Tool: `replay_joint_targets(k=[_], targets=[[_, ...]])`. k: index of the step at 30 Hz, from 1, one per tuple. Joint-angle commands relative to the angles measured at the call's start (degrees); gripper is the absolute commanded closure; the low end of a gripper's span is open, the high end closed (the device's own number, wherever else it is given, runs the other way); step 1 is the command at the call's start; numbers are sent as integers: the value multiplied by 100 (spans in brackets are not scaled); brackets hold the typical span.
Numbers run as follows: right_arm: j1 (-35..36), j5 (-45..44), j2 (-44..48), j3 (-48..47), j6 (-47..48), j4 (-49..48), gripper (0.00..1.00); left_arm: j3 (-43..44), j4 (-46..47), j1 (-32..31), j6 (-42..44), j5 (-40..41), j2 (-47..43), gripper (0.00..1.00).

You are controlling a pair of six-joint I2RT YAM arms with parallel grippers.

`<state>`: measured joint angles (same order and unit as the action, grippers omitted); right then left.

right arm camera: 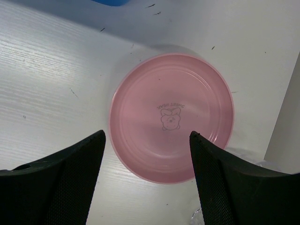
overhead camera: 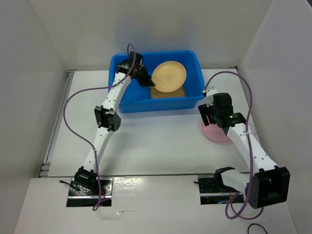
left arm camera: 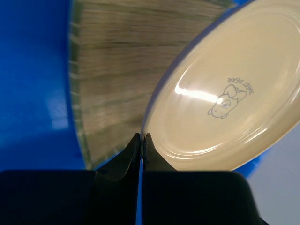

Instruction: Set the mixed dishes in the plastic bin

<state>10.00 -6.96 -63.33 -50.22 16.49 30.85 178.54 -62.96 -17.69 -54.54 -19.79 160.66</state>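
Observation:
The round tan plate (overhead camera: 169,76) hangs tilted inside the blue plastic bin (overhead camera: 146,103), over the woven bamboo mat (overhead camera: 168,93) on the bin's floor. My left gripper (overhead camera: 148,82) is shut on the plate's left rim; the left wrist view shows its tips (left arm camera: 141,137) pinching the edge of the tan plate (left arm camera: 225,93), with the mat (left arm camera: 117,70) behind. The pink plate (right arm camera: 171,117) lies flat on the table right of the bin. My right gripper (right arm camera: 147,136) hovers open above it, one finger on each side. A glassy sliver (right arm camera: 199,216) shows by the right finger.
The bin's blue wall (left arm camera: 33,70) rises close on the right of the held plate. White walls enclose the table on the left, back and right, and the right wall (right arm camera: 286,117) stands near the pink plate (overhead camera: 217,135). Purple cables loop beside both arms.

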Motion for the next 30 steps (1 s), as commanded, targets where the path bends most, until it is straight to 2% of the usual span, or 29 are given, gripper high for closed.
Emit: replay_joint_targets(k=[1,9,11,12,13,14,15,16,17,18,21,23,25,26,27,29,30], targets=[[46,-104,146,-6,-58,-211,23,85,-67,38,-188,36,457,100],[-6,-156,198,-6,-58,-211,23,85,-375,38,102,309,862,100],[-7,-156,198,-6,-58,-211,23,85,-314,91,102,256,915,91],[-7,-156,198,-6,-58,-211,23,85,-261,91,102,161,915,84],[-59,-156,198,-6,-58,-211,19,85,-209,143,102,55,854,69],[-60,-156,198,-6,-58,-263,13,85,-156,143,154,54,731,33],[-60,-156,137,-6,-58,-264,11,85,-68,143,155,54,626,17],[-129,-287,137,-6,-58,-264,8,85,-67,143,155,124,520,10],[-252,-288,137,46,-58,-264,2,85,-15,213,155,125,284,7],[-322,-384,76,47,-58,-325,2,85,55,214,155,125,160,2],[-665,-62,6,178,406,-325,2,85,56,380,154,2,-394,0],[-666,464,-380,232,1038,34,2,85,-5,450,259,2,-877,0],[-666,520,-1089,179,1320,288,2,85,-145,512,522,168,-1420,0],[-666,520,-1320,179,1417,386,5,85,-233,512,619,264,-1615,0],[-666,590,-1514,92,1540,491,10,85,-330,512,725,544,-1799,0],[-666,678,-1691,91,1838,641,11,85,-795,434,1102,957,-2309,0],[-562,679,-1691,91,1918,641,11,85,-1014,355,1208,1429,-2442,0]])
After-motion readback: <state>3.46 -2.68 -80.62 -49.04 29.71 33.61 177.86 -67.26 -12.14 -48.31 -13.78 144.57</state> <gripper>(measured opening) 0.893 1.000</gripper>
